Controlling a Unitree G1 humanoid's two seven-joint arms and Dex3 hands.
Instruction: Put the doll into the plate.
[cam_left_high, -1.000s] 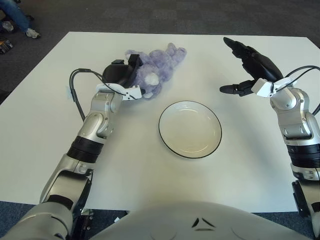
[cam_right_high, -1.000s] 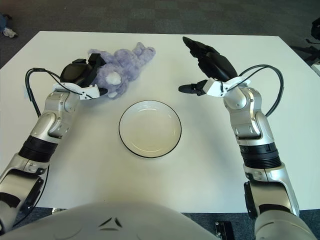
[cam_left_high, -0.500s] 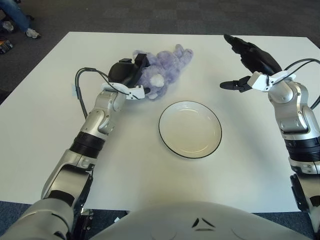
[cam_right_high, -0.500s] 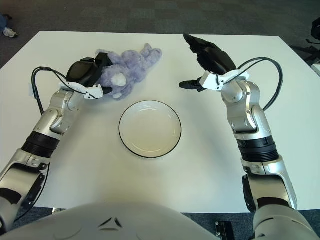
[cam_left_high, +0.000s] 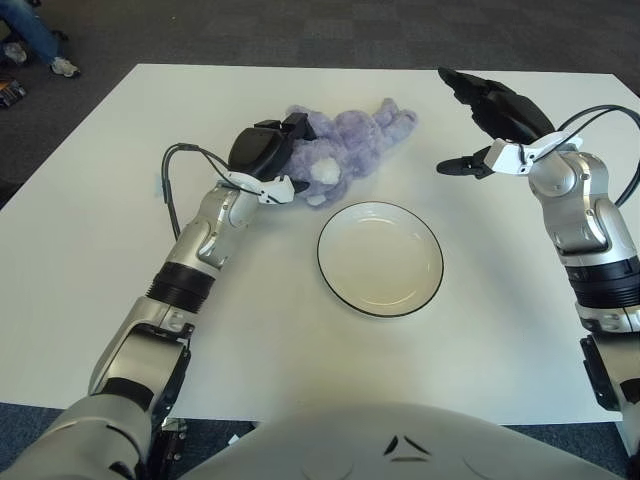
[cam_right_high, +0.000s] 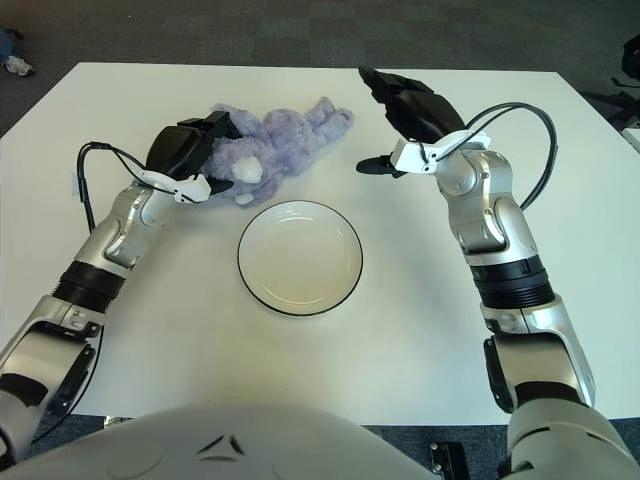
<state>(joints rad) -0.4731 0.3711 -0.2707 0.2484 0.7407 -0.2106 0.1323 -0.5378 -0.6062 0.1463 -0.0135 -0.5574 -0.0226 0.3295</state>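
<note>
- Plate (cam_left_high: 380, 259): white with a dark rim, lying flat on the white tabletop (cam_left_high: 90, 230) nearest the robot's body. It holds nothing. Its position matches that of one second ago.
- Left hand (cam_left_high: 268, 160): black, sitting just beyond and to the left of the plate's far-left rim. Its fingers are curled around the left end of the doll, gripping it. Compared with one second ago, the hand has shifted to the right and closer to the plate, and the left forearm is stretched further across the tabletop.
- Doll (cam_left_high: 350, 143): a purple plush toy with a white patch, stretched out to the right of the left hand. It shows just beyond the plate's far rim and does not overlap the plate. Whether its body touches the tabletop or hangs clear of it cannot be told. It has travelled to the right with the hand since the earlier frames; its right end now reaches past the plate's midline toward the right hand.
- Right hand (cam_left_high: 490, 115): black, showing beyond and to the right of the plate, well apart from its rim. Its fingers are spread wide, one digit pointing left toward the doll, and it holds nothing. It has moved slightly to the left and further back than one second ago. A gap remains between it and the doll.
</note>
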